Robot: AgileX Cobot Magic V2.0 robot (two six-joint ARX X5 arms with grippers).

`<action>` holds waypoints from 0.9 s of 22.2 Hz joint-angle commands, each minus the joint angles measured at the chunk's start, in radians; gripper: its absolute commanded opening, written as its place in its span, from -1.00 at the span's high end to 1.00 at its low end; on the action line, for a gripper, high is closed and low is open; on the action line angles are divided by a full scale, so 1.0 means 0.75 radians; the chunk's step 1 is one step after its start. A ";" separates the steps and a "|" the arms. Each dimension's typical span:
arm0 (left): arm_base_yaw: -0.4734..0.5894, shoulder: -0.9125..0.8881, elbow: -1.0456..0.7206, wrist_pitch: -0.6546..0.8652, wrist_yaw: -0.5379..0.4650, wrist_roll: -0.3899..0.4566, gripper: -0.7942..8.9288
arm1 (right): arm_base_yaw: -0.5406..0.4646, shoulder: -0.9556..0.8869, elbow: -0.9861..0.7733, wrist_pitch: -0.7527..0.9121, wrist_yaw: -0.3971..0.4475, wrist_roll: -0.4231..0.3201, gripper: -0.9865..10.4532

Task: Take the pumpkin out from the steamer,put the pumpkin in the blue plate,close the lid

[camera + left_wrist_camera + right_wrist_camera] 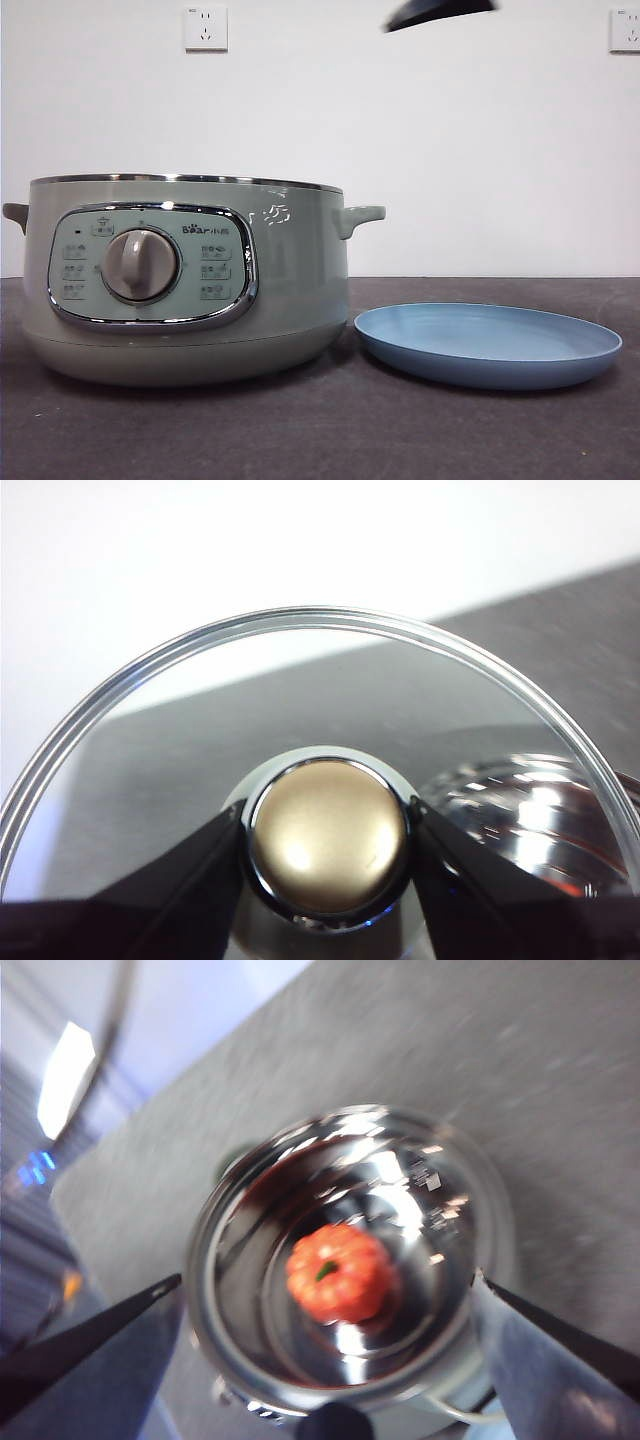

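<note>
The lid (300,780) is off, its knob clamped in the left gripper (328,852). The right gripper (330,1340) hangs spread wide above the steamer (190,280) — the pumpkin (338,1271) sits inside, the blue plate (488,345) bare beside it.

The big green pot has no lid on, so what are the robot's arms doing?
The left hand is clamped on the knob of the glass lid, holding it off the steamer. The right hand hangs open above the open pot, looking down at the pumpkin sitting inside it. The blue plate waits beside the steamer with nothing on it. The pumpkin hasn't been picked up yet.
</note>
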 commanded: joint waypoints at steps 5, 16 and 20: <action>0.001 -0.164 0.019 0.009 -0.204 0.013 0.85 | 0.180 0.380 0.457 -0.366 0.220 -0.149 -0.18; 0.001 -0.210 0.019 -0.084 -0.229 0.013 0.85 | 0.390 0.857 0.621 -0.328 0.487 -0.248 -0.16; 0.001 -0.210 0.019 -0.098 -0.228 0.013 0.85 | 0.391 0.971 0.621 -0.302 0.519 -0.248 -0.16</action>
